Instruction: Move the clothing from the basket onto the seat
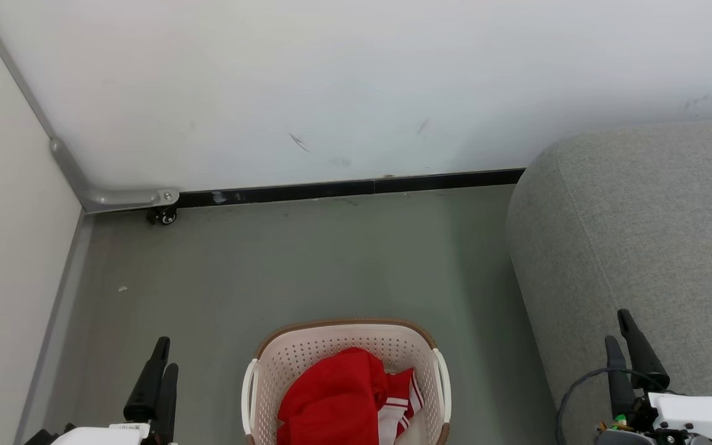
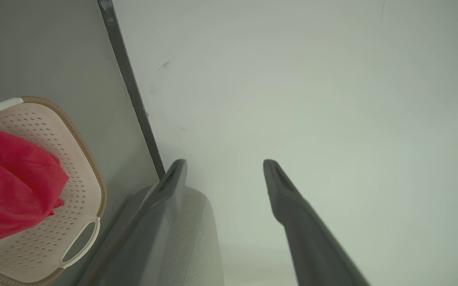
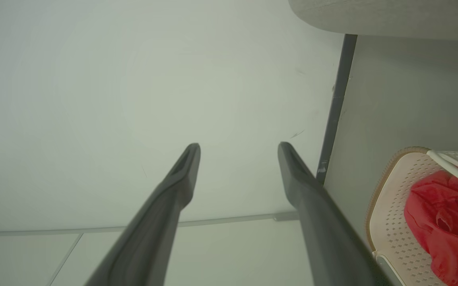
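Observation:
The cream basket (image 1: 343, 323) with a brown rim stands on the floor at the bottom middle of the head view. In it lies the red clothing (image 1: 337, 402), bunched, with white striped trim showing. The grey seat (image 1: 640, 235) fills the right side, beside the basket. My left gripper (image 1: 167, 353) hangs left of the basket, my right gripper (image 1: 616, 326) over the seat's front edge. The left gripper (image 2: 225, 163) and the right gripper (image 3: 239, 145) both stand open and empty. The wrist views also catch the basket (image 2: 86, 159) (image 3: 376, 190), the clothing (image 2: 10, 182) (image 3: 439, 214) and the seat (image 2: 193, 238) (image 3: 392, 16).
A white wall (image 1: 356, 80) with a black baseboard (image 1: 356, 187) closes the far side. A grey metal bracket (image 1: 109, 198) with a small caster (image 1: 164, 216) sits in the far left corner beside a pale side panel (image 1: 4, 247). Grey floor (image 1: 300, 259) lies between basket and wall.

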Robot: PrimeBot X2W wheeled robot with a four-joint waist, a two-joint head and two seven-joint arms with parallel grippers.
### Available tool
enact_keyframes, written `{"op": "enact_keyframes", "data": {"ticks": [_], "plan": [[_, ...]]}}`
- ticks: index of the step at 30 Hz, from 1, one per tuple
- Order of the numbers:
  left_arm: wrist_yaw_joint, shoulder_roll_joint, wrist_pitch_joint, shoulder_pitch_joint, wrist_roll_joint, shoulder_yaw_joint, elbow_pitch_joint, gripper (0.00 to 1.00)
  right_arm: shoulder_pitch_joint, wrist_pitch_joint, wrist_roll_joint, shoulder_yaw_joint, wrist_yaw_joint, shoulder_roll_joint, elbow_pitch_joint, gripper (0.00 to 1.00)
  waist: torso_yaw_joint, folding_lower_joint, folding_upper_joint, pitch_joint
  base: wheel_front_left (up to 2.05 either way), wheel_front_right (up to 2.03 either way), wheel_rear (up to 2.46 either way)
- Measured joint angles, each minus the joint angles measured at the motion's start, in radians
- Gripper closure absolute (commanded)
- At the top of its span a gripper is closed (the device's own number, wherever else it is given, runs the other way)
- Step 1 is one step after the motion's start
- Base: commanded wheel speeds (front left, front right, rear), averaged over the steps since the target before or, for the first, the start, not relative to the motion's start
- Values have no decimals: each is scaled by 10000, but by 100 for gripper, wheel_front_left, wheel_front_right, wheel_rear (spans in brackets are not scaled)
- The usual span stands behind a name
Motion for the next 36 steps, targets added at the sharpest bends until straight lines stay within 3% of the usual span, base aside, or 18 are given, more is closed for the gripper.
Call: {"op": "enact_keyframes", "data": {"ticks": [10,26,36], "plan": [[96,15,-364,0,591,-291,-263,0,0,-393,-529,332,0,-4,-96,0,-2,16,0,-31,0,0,0],[401,159,-940,1,2291,-807,-679,0,-9,-1007,-2479,897,0,-199,-132,0,-18,152,0,-168,0,0,0],[725,278,-1285,1,3939,-1039,-1051,0,-53,-1350,-4151,1099,2,-297,19,0,-27,172,0,-240,0,0,0]]}}
